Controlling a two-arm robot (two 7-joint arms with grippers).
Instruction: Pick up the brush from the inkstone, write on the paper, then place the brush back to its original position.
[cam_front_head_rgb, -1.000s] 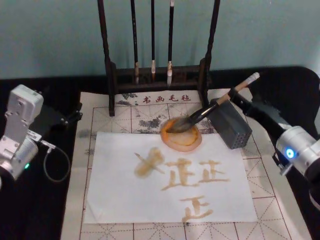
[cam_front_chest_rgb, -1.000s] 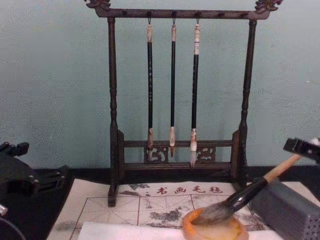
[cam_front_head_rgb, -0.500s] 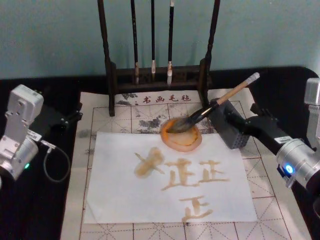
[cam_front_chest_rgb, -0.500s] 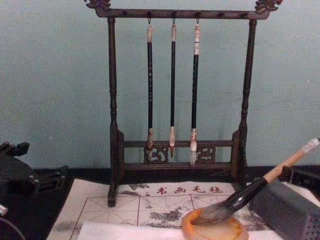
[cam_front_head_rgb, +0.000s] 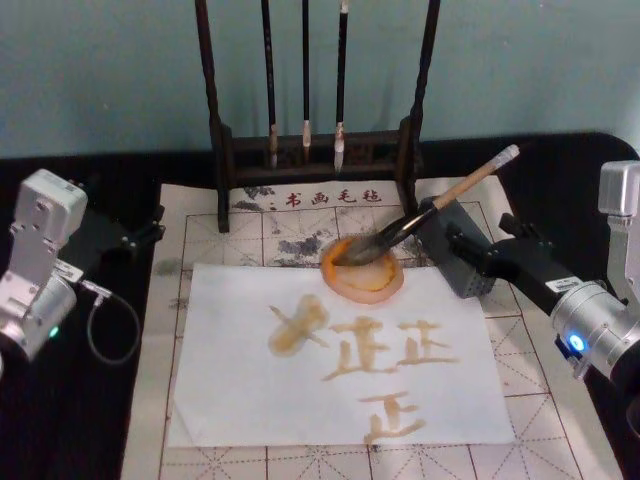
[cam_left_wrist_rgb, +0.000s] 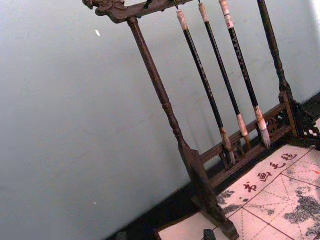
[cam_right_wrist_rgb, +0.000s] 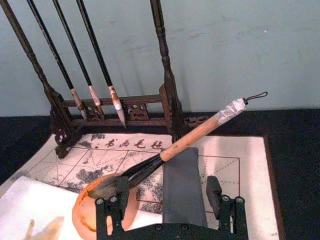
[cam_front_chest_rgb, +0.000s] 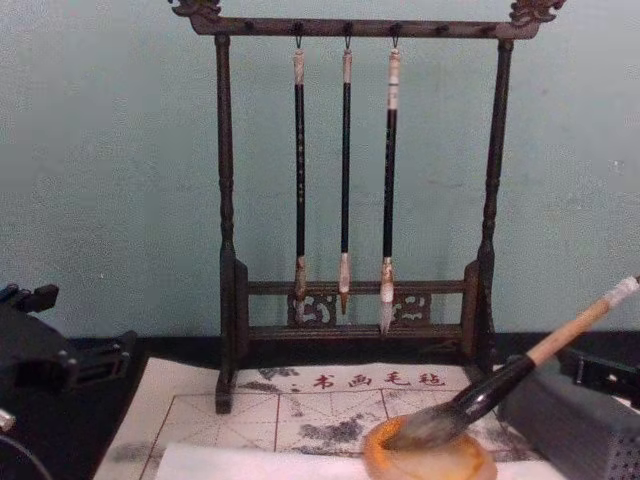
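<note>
1. The beige mat has a row of red characters printed along its far edge, in front of the wooden brush rack; they look like 书画毛毡.
2. The paper lies on the mat toward its near edge and carries tan wet strokes: a crossed smear on the left and three characters that read 正.
3. The brush has a tan wooden handle, a white-wrapped end with a small loop, a black lower section and a bushy grey head. The head rests in the inkstone, and the handle leans up over the grey perforated box, toward the mat's far right corner.
4. The inkstone, orange-tan with a raised rim, sits at the paper's far edge.
5. The right claw is spread wide, holding nothing, just in front of the grey box.
6. The left claw rests at the left edge of the counter; its fingers stand wide open.
7. Three thin brushes hang on the rack.
</note>
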